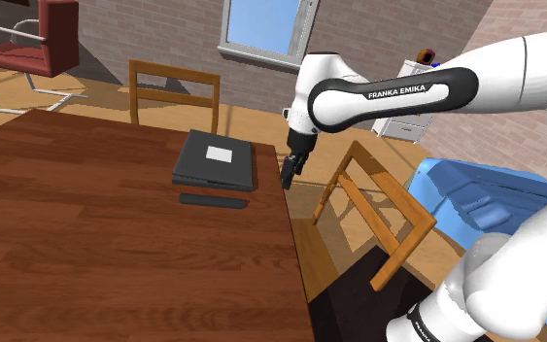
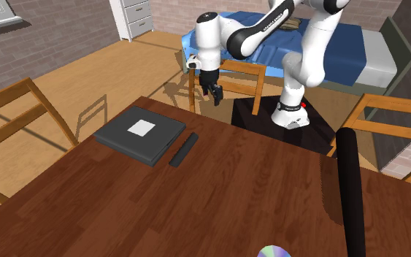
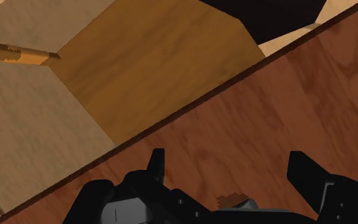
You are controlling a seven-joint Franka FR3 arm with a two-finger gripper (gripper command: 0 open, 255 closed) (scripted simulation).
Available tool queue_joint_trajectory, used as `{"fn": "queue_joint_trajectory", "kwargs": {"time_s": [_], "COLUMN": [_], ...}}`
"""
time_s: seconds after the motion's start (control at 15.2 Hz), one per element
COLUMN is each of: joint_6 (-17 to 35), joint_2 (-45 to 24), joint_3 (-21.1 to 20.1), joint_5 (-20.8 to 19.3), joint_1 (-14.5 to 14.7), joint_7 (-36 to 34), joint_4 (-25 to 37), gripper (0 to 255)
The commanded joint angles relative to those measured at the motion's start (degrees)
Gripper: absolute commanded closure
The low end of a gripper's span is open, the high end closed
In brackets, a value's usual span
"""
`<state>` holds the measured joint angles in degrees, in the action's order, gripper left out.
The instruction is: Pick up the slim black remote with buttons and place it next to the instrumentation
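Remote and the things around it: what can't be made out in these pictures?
Remote: buttons too small to see in the shoulder and second exterior views.
Box: any print on its white label too small in both.
Shiny disc: cut off by the second exterior view's bottom edge.
Black pole: lower end cut off by that same edge.

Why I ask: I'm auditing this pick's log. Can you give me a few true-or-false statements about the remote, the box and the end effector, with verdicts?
1. The remote lies on the table beside the dark box. True.
2. The end effector is shut on the remote. False: it is open and empty, near the table's edge.
3. The box has a white patch on top. True.
4. The remote rests on top of the box. False: it lies on the table.
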<state>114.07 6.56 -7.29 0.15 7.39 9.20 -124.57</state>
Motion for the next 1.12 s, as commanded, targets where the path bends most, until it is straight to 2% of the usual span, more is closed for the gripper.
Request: {"fn": "queue_joint_trajectory", "kwargs": {"time_s": [0.0,0.53,1.06], "joint_6": [1.6,5.8,6.8], "joint_2": [-4.3,-19.1,-33.8], "joint_3": [-0.9,-3.7,-5.5], "joint_5": [-0.9,-5.7,-11.5], "joint_1": [0.8,4.1,9.0], "joint_7": [0.9,4.3,7.7], "joint_4": [3.4,16.3,32.0], "gripper": [0,0,0]}}
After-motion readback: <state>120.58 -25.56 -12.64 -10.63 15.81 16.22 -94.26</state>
